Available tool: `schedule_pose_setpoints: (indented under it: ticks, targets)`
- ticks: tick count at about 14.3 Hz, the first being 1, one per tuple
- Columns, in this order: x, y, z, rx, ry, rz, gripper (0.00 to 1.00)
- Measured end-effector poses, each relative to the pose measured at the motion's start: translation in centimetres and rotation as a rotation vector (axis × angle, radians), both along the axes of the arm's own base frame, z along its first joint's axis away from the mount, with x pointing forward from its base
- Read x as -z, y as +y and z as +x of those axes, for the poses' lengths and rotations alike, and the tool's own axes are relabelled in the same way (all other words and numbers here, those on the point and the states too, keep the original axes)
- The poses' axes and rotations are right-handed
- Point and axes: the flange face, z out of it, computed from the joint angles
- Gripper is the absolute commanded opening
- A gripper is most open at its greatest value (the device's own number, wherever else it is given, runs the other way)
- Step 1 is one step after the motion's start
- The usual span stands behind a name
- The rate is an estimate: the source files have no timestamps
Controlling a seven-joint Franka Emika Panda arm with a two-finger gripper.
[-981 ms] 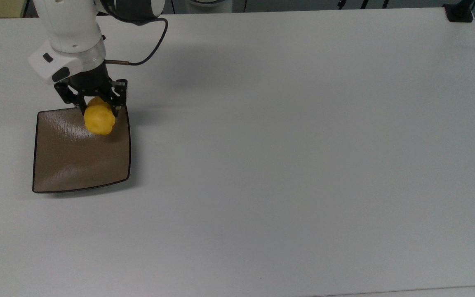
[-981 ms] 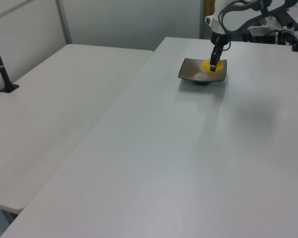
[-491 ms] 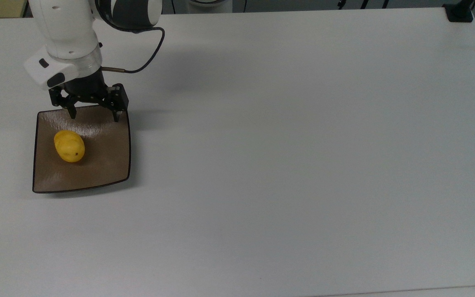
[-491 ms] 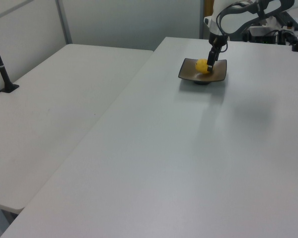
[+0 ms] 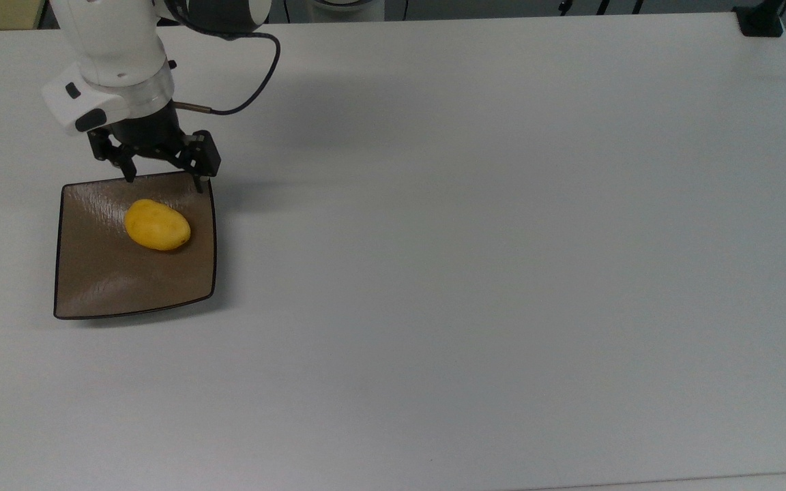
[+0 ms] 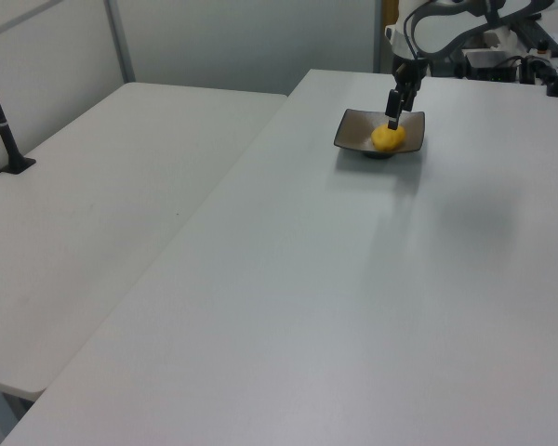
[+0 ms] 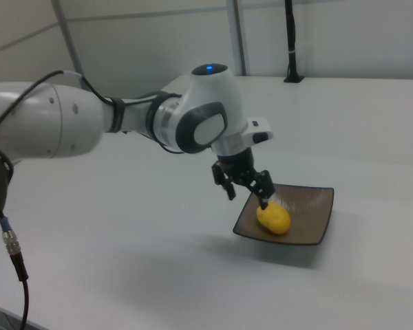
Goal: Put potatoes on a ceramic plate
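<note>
A large white table [image 5: 475, 259] is seen from above, its surface plain and matte. At the table's far corner, on the top view's right, a black clamp base [image 5: 760, 20] is fixed to the edge. In the left view the table [image 6: 372, 279] is flanked on the left view's left by a second white table [image 6: 102, 214], set just beside it with a narrow seam between the two. A black post [image 6: 2, 125] is mounted near the outer edge of that second table. Behind both tables a pale wall panel [image 6: 251, 42] is seen. In the right view another black post [image 7: 290, 41] stands at the table's [image 7: 124, 254] far edge, against the wall.
</note>
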Motion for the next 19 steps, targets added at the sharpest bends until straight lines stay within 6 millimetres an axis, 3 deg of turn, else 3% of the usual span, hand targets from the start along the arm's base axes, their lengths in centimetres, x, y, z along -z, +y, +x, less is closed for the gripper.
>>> schedule_pose_setpoints:
  ticks: [4,8,15,19]
  targets:
    - [-3.0,3.9,-1.9,-0.02,0.1,0.047,1.0]
    - [-3.8,8.4,-3.0,0.005,0.125,0.072,1.0]
    - [-7.1,18.8,-7.4,-0.101,0.102,0.076,1.0]
    - [-9.5,20.5,-9.6,-0.077,0.129,0.072,1.0]
